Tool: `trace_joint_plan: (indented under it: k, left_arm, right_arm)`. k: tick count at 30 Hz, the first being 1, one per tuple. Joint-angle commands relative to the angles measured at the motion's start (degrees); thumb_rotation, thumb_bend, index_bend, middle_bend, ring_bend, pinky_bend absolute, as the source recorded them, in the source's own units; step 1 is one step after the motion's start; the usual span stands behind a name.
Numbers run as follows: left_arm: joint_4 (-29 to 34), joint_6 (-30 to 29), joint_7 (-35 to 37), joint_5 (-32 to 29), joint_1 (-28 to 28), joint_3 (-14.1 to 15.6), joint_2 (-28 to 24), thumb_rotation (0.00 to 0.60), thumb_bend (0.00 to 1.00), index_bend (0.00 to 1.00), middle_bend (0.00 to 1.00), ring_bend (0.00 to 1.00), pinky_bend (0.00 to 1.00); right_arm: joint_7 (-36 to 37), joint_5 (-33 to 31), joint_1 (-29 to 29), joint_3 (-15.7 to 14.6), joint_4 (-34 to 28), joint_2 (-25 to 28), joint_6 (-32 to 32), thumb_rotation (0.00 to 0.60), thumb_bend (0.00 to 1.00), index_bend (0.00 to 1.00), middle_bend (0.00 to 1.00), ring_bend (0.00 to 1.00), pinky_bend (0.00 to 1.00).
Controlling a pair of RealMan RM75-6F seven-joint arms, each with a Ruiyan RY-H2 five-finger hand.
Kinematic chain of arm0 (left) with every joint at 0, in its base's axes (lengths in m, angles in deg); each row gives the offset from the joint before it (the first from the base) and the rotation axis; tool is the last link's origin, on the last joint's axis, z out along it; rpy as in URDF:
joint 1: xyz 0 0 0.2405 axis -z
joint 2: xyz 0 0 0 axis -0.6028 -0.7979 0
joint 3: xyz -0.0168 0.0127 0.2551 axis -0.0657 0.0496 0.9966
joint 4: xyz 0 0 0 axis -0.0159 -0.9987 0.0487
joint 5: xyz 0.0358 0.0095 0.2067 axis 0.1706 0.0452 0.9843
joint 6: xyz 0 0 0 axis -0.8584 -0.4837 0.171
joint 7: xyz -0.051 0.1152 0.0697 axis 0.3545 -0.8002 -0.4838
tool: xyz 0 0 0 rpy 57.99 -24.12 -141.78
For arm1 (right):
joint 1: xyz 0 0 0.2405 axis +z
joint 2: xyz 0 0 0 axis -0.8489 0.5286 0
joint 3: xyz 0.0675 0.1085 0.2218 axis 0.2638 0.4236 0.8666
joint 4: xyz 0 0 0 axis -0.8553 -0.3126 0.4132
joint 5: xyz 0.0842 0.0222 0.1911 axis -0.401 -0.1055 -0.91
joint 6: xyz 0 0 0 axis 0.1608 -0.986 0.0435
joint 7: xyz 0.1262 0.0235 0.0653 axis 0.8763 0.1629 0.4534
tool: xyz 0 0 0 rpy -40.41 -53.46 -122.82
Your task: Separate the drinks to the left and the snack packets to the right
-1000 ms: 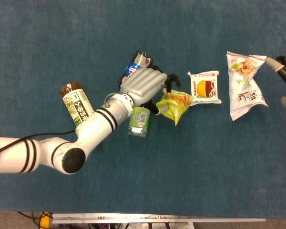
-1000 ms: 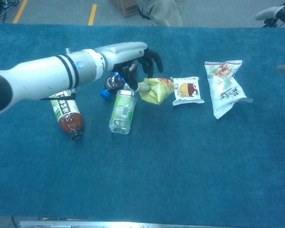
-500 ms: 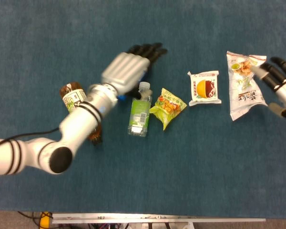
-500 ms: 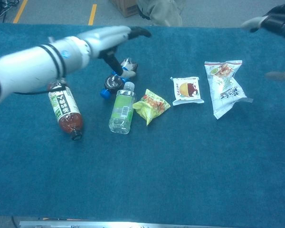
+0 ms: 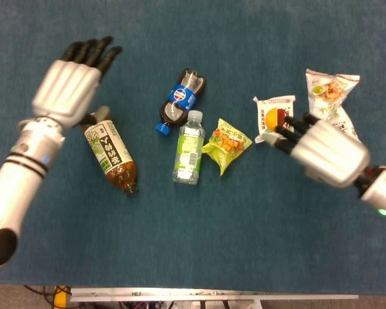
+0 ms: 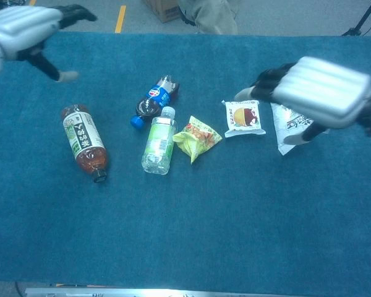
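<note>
While both arms hover above the blue tabletop (image 5: pixel 257 244), neither robot hand holds anything. The left robot hand (image 5: pixel 69 87), fingers spread apart, sits at the upper left of the head view, just above the brown tea bottle (image 5: pixel 110 154). The right robot hand (image 5: pixel 321 149), fingers extended and empty, lies at the right, partly covering the large white snack packet (image 5: pixel 328 90), its fingertips near the small white snack packet (image 5: pixel 273 114). At centre, the dark Pepsi bottle (image 5: pixel 181 100) lies diagonally, the clear green-labelled bottle (image 5: pixel 189 147) just below it, and the yellow-green snack packet (image 5: pixel 226 143) just beside that bottle on its right.
</note>
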Motion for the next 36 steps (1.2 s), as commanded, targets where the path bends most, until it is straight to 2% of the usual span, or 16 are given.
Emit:
trace_joint_plan:
  k: [1, 8, 16, 26, 31, 36]
  left_arm:
    - [1.9, -1.8, 0.9, 3.1, -2.9, 1.3, -2.9, 0.600, 0.29, 0.00, 0.00, 0.00, 0.07]
    - [3.8, -3.2, 2.9, 7.9, -7.2, 2.2, -6.4, 0.600, 0.29, 0.00, 0.00, 0.00, 0.07]
    - [4.1, -3.3, 4.5, 11.0, -10.8, 2.4, -8.6, 0.600, 0.29, 0.00, 0.00, 0.00, 0.07]
    - [3.6, -2.2, 6.5, 13.0, -13.5, 1.3, -10.0, 0.600, 0.29, 0.00, 0.00, 0.00, 0.07]
    - [3.5, -1.1, 6.8, 13.5, -14.1, 0.8, -10.1, 0.600, 0.29, 0.00, 0.00, 0.00, 0.07]
    - [3.5, -0.1, 7.1, 13.9, -14.5, 0.1, -9.9, 0.600, 0.28, 0.00, 0.00, 0.00, 0.07]
  right_arm:
    - [-6.4, -5.5, 3.5, 1.9, -0.5, -4.8, -5.6, 0.600, 0.03, 0.21, 0.33, 0.24, 0.38]
    - [-15.2, -14.1, 7.1, 3.5, 3.2, -13.0, -10.3, 0.600, 0.03, 0.21, 0.33, 0.24, 0.38]
    - [-22.1, -21.6, 10.4, 4.4, 9.2, -21.2, -10.7, 0.600, 0.03, 0.22, 0.33, 0.24, 0.38]
    - [-25.1, -26.6, 13.0, 3.2, 14.7, -26.1, -9.9, 0.600, 0.03, 0.23, 0.35, 0.25, 0.38]
    - [-25.1, -27.0, 13.7, 2.1, 16.7, -27.3, -9.0, 0.600, 0.04, 0.28, 0.39, 0.31, 0.41]
    - [-25.0, -27.9, 14.3, 1.5, 18.0, -28.3, -8.8, 0.600, 0.04, 0.31, 0.40, 0.32, 0.42]
